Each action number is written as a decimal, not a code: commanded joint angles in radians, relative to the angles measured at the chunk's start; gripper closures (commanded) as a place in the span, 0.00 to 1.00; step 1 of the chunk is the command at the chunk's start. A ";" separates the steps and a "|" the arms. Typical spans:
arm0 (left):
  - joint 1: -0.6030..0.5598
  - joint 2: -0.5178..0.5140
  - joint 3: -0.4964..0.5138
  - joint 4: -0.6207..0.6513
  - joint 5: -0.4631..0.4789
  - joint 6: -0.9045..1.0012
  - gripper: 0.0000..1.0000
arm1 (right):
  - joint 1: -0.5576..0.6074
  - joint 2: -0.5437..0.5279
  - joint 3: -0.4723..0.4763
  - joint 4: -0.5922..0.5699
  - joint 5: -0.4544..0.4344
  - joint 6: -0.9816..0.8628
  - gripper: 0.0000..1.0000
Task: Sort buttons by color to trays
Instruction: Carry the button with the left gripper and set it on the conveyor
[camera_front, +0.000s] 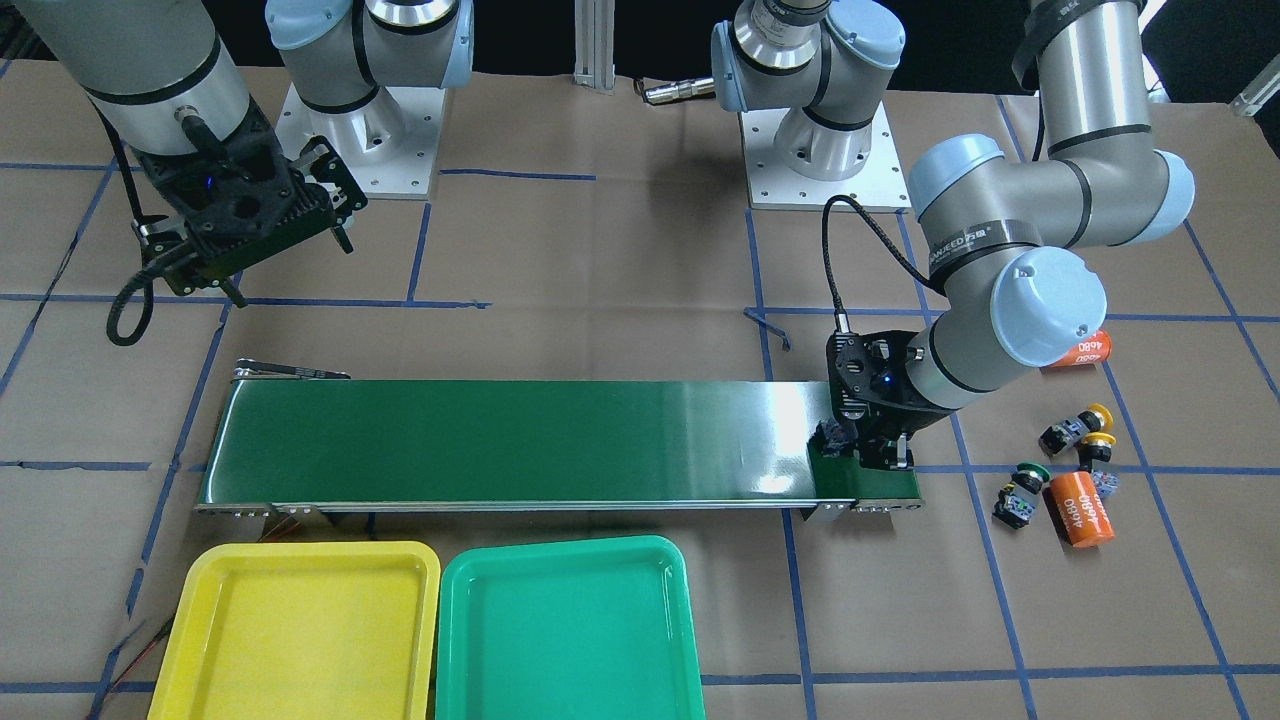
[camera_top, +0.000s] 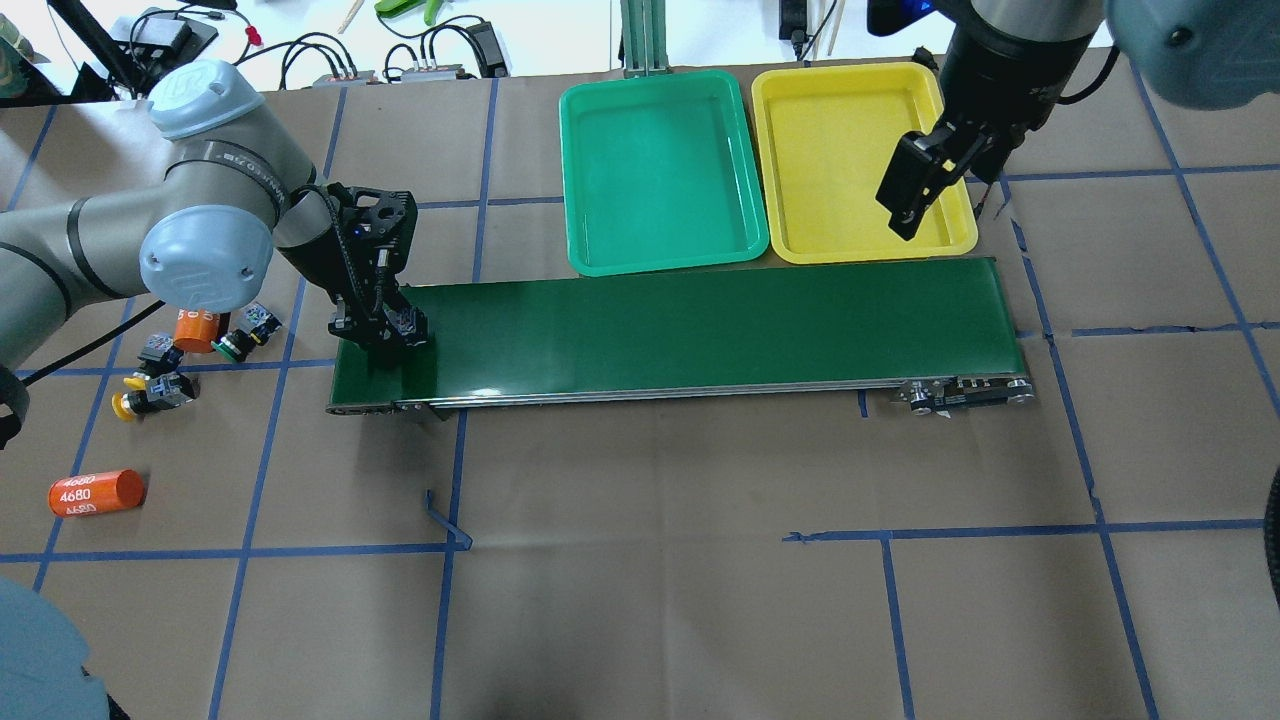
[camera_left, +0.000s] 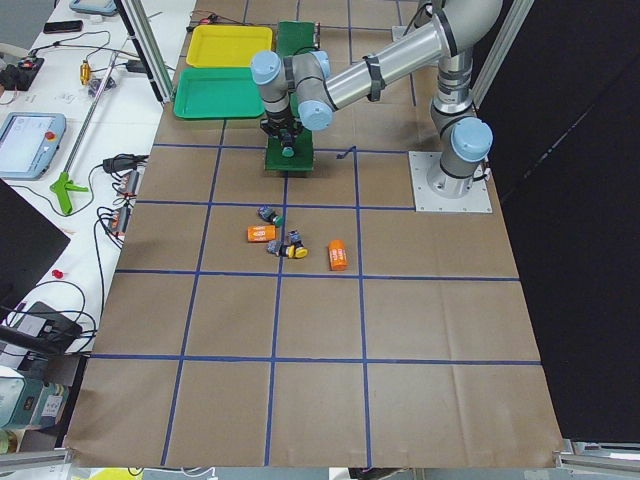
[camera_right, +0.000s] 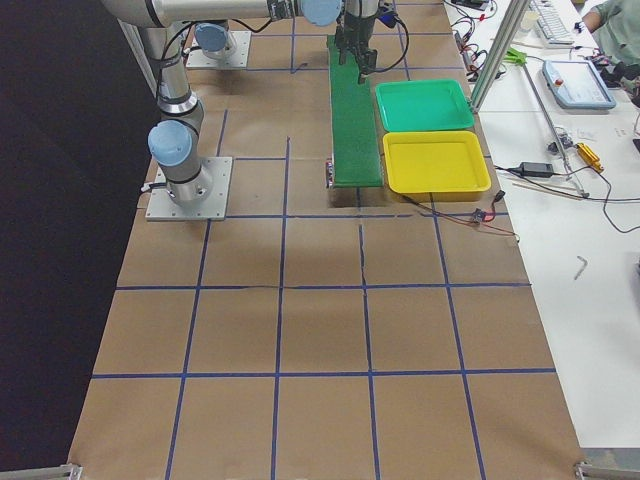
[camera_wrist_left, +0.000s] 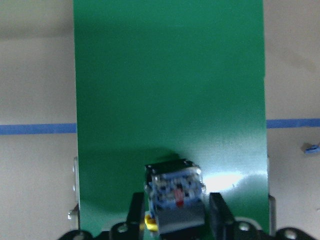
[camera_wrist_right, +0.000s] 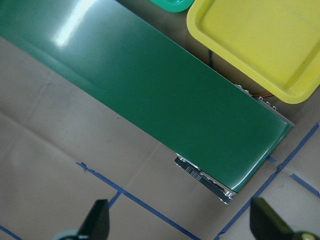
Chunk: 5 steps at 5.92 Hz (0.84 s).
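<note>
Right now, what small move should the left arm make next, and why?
Probably open the left gripper to leave the button on the conveyor belt: it sits between the fingers, low at the belt's end, while the green tray and yellow tray hold nothing.

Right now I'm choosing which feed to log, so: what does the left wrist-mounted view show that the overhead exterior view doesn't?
Only the left wrist view: a close look at the button between the fingers of the left gripper, its blue-grey end facing the camera. Only the overhead: the green tray, the yellow tray, the loose buttons, an orange cylinder and the open right gripper. Both: the conveyor belt, with the left gripper at its end.
</note>
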 joint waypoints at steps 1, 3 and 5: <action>0.027 0.026 0.023 -0.008 0.003 -0.070 0.01 | 0.015 -0.012 0.021 -0.007 -0.022 -0.273 0.00; 0.169 0.027 0.051 0.002 0.000 -0.240 0.01 | 0.015 0.001 0.050 -0.018 -0.019 -0.634 0.00; 0.247 -0.015 0.092 0.139 0.038 -0.437 0.01 | 0.017 0.001 0.069 -0.044 -0.020 -0.802 0.00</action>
